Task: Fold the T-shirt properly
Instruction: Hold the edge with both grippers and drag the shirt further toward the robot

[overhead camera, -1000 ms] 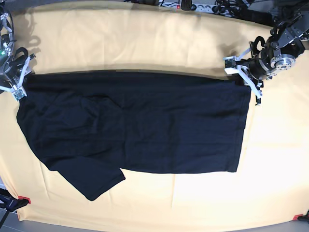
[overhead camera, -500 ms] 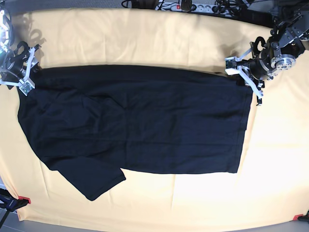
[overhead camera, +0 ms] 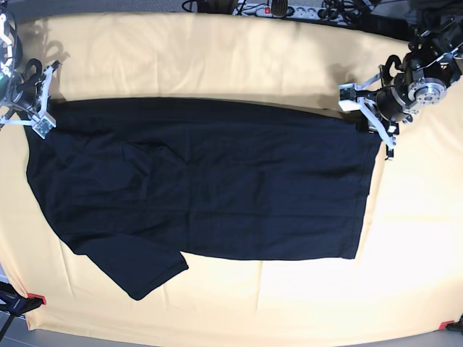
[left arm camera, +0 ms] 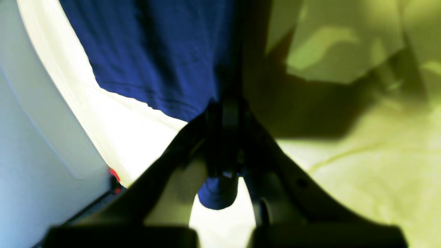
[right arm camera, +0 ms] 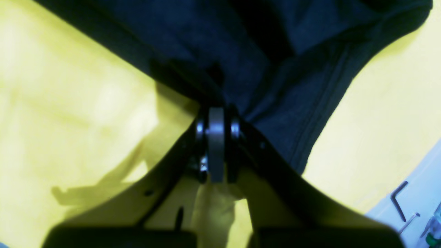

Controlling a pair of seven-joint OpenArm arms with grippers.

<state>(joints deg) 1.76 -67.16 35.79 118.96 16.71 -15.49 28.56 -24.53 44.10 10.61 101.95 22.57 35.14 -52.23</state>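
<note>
The black T-shirt [overhead camera: 202,181] lies across the yellow-orange cloth with its far edge held up, one sleeve sticking out at the lower left [overhead camera: 137,271]. My left gripper [overhead camera: 374,121] is shut on the shirt's far right corner. In the left wrist view the fabric [left arm camera: 155,51] looks blue and is pinched between the closed fingers of that gripper [left arm camera: 227,117], with a small fold bulging out behind them. My right gripper [overhead camera: 37,119] is shut on the far left corner. The right wrist view shows its closed fingers [right arm camera: 216,119] clamping the dark fabric [right arm camera: 275,69].
The yellow-orange cloth [overhead camera: 217,58] covers the whole table. Red clips hold it at the near corners [overhead camera: 36,298] [overhead camera: 445,324]. Cables and a power strip [overhead camera: 289,9] lie along the far edge. Hex keys [right arm camera: 398,201] lie off the cloth beside the right gripper.
The right gripper has moved a little toward the table's far edge; the left one has barely moved. Both stay shut on the fabric.
</note>
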